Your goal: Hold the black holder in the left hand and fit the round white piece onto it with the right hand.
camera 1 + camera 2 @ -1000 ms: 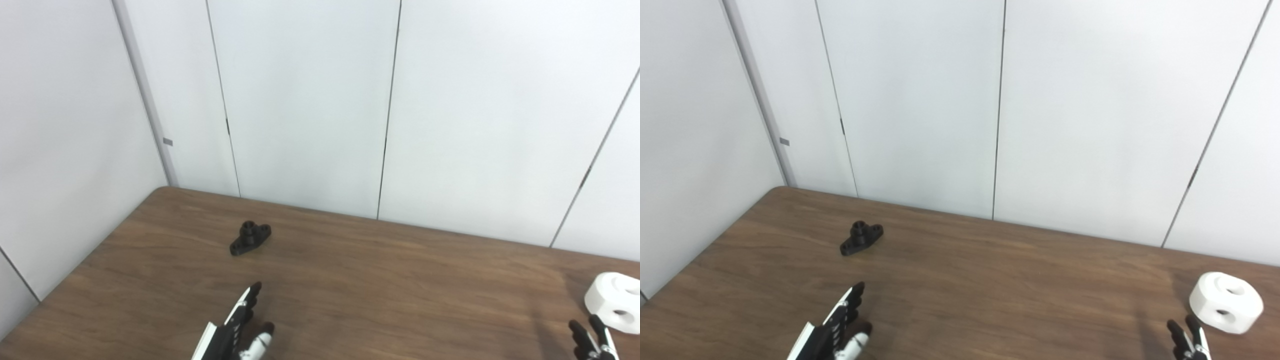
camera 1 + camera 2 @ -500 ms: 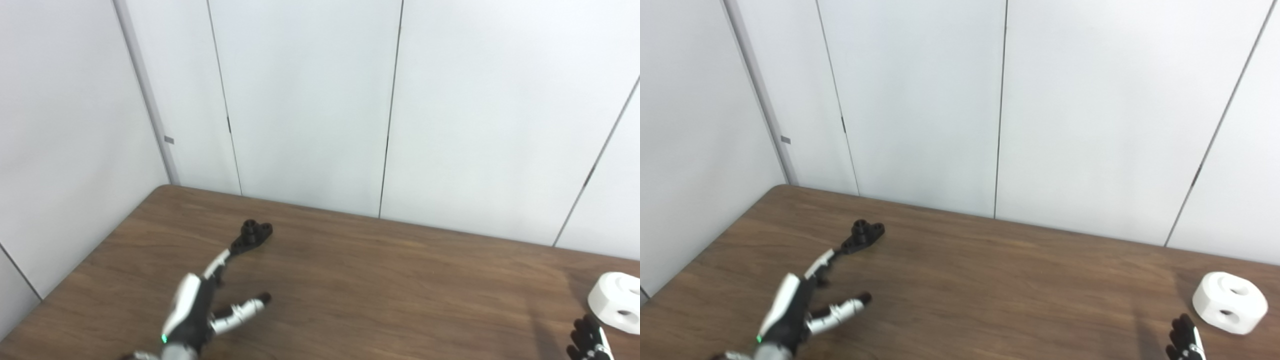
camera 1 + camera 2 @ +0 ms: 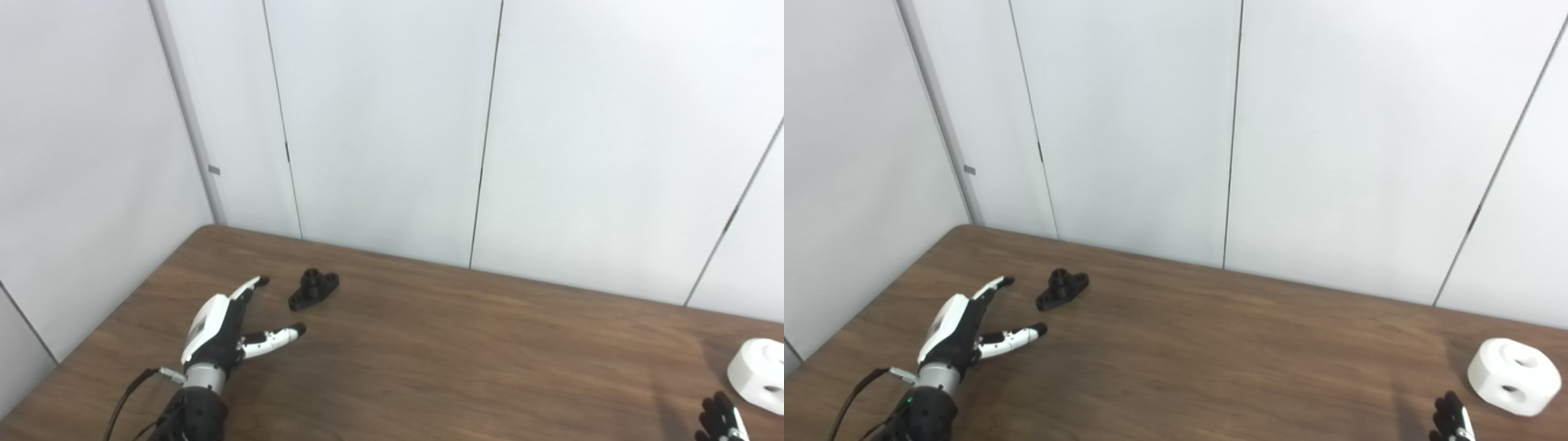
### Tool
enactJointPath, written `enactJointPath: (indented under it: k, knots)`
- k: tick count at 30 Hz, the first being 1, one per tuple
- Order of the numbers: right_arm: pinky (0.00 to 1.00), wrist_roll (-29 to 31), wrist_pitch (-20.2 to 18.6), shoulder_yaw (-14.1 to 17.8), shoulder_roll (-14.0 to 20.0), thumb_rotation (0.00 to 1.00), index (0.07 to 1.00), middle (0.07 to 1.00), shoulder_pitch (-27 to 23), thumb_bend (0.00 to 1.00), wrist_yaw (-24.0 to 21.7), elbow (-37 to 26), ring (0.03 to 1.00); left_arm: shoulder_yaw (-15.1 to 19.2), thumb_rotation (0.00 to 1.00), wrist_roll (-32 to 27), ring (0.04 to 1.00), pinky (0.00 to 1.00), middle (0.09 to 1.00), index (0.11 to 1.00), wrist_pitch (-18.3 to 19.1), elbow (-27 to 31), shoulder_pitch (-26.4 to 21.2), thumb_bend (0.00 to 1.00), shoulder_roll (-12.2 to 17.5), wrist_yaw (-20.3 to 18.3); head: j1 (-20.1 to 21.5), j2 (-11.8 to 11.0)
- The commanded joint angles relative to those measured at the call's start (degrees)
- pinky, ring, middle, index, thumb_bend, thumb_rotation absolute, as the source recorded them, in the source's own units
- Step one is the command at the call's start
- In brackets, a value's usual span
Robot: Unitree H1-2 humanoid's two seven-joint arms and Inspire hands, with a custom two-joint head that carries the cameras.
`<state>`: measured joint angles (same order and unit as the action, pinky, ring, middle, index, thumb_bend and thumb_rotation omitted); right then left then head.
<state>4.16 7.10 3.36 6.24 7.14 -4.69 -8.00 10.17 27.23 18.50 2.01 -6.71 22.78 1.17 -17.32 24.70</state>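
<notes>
The black holder (image 3: 313,289) lies on the brown table at the far left, also seen in the right eye view (image 3: 1062,289). My left hand (image 3: 228,321) is open and empty, its fingers stretched out just left of and nearer than the holder, not touching it. The round white piece (image 3: 1513,375) with holes sits at the table's right side. My right hand (image 3: 1451,419) shows only as dark fingertips at the bottom right, short of the white piece; it holds nothing that I can see, and its pose is cut off by the picture's edge.
The wooden table (image 3: 465,343) ends at white wall panels (image 3: 392,122) behind and to the left. A cable (image 3: 125,398) runs along my left forearm.
My left hand has reached forward and to the left, coming up beside the holder. My right hand has barely moved. The camera has shifted slightly.
</notes>
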Motion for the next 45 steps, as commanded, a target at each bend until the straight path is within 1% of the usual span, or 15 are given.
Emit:
enactJointPath:
  k: [1,5,6,7,9,11,13,16,19,22,26,29,35,40,45]
  knots:
    - [1.00,0.71,-0.42,-0.36,-0.66,1.00,1.000,0.995,3.80,0.67,-0.27,2.67,1.000,0.30,0.38,0.29,0.958,0.89,0.934,0.887,-3.01,-0.29,-2.88,0.91,2.42,2.39,0.16,0.10]
    - [1.00,-0.11,-0.32,-0.46,-0.64,1.00,1.000,0.990,4.00,0.68,0.07,2.44,1.000,-1.76,0.40,1.82,0.960,0.90,0.935,0.893,-1.56,-4.51,-5.96,0.93,3.82,2.64,0.44,0.33]
    - [1.00,-0.02,-0.32,-0.44,-0.67,1.00,1.000,0.990,4.08,0.69,0.04,2.33,1.000,-2.33,0.41,2.14,0.960,0.91,0.935,0.893,-1.76,-5.66,-6.61,0.94,4.18,2.83,0.62,0.46]
    - [1.00,0.05,-0.33,-0.44,-0.68,1.00,1.000,0.988,4.14,0.69,0.02,2.26,1.000,-2.76,0.41,2.29,0.958,0.93,0.933,0.890,-1.91,-6.43,-7.02,0.94,4.45,3.04,0.62,0.46]
    - [1.00,0.00,-0.41,-0.48,-0.81,1.00,1.000,0.984,4.36,0.69,0.09,1.90,1.000,-3.82,0.41,2.68,0.957,0.97,0.928,0.882,-3.38,-8.91,-8.10,0.94,4.98,4.12,0.76,0.80]
    - [1.00,-0.15,-1.06,-0.52,-1.05,1.00,1.000,0.983,4.61,0.69,0.36,1.32,1.000,-4.77,0.41,3.22,0.950,0.99,0.915,0.864,-4.50,-11.32,-9.24,0.94,5.15,5.14,0.87,1.02]
    - [1.00,-0.16,-1.71,-0.52,-1.17,1.00,1.000,0.987,4.84,0.70,0.46,0.85,1.000,-5.56,0.41,3.45,0.949,1.00,0.908,0.853,-5.22,-13.56,-10.38,0.94,5.14,5.88,0.93,1.05]
    - [1.00,0.21,-1.64,-0.46,-1.20,1.00,1.000,0.990,5.04,0.70,0.26,0.72,1.000,-6.68,0.41,3.27,0.949,1.00,0.905,0.845,-6.42,-16.99,-12.13,0.93,5.27,6.13,1.23,1.35]
    - [1.00,-0.08,-1.57,-0.54,-1.22,1.00,1.000,0.986,5.20,0.70,0.27,0.47,1.000,-7.85,0.41,3.46,0.945,1.00,0.907,0.836,-6.37,-19.42,-13.69,0.92,5.44,6.11,1.52,1.60]
    - [1.00,-0.37,-1.58,-0.72,-1.39,1.00,1.000,0.983,5.48,0.69,0.34,-0.01,1.000,-8.78,0.40,3.52,0.929,0.97,0.898,0.812,-5.52,-20.87,-15.20,0.93,5.25,6.02,1.73,1.73]
    - [1.00,-0.32,-2.35,-0.78,-1.78,1.00,1.000,0.984,5.86,0.68,0.54,-0.79,1.000,-10.61,0.41,4.23,0.941,0.98,0.898,0.804,-5.13,-22.70,-16.63,0.92,5.45,6.10,2.16,1.96]
    - [1.00,-0.37,-1.95,-0.76,-1.79,1.00,1.000,0.977,6.02,0.69,0.56,-0.59,1.000,-11.74,0.39,4.28,0.942,0.98,0.892,0.801,-5.96,-24.36,-17.41,0.90,5.59,6.63,2.28,1.98]
    - [1.00,-1.07,-2.12,-1.07,-1.96,1.00,1.000,0.973,6.16,0.69,0.80,-0.97,1.000,-12.65,0.36,4.13,0.932,0.97,0.878,0.793,-7.67,-28.47,-19.01,0.90,5.49,8.02,2.72,2.11]
    - [1.00,-1.34,-2.31,-1.22,-2.08,1.00,1.000,0.974,6.31,0.69,0.95,-1.27,1.000,-13.18,0.37,4.14,0.924,0.95,0.885,0.785,-7.28,-29.33,-19.29,0.91,5.35,8.46,2.86,2.13]
    - [1.00,-1.15,-2.18,-1.30,-1.95,1.00,1.000,0.978,6.34,0.68,0.73,-1.20,1.000,-14.18,0.39,5.05,0.927,0.96,0.885,0.778,-7.16,-30.23,-19.48,0.90,5.75,9.14,2.80,2.24]
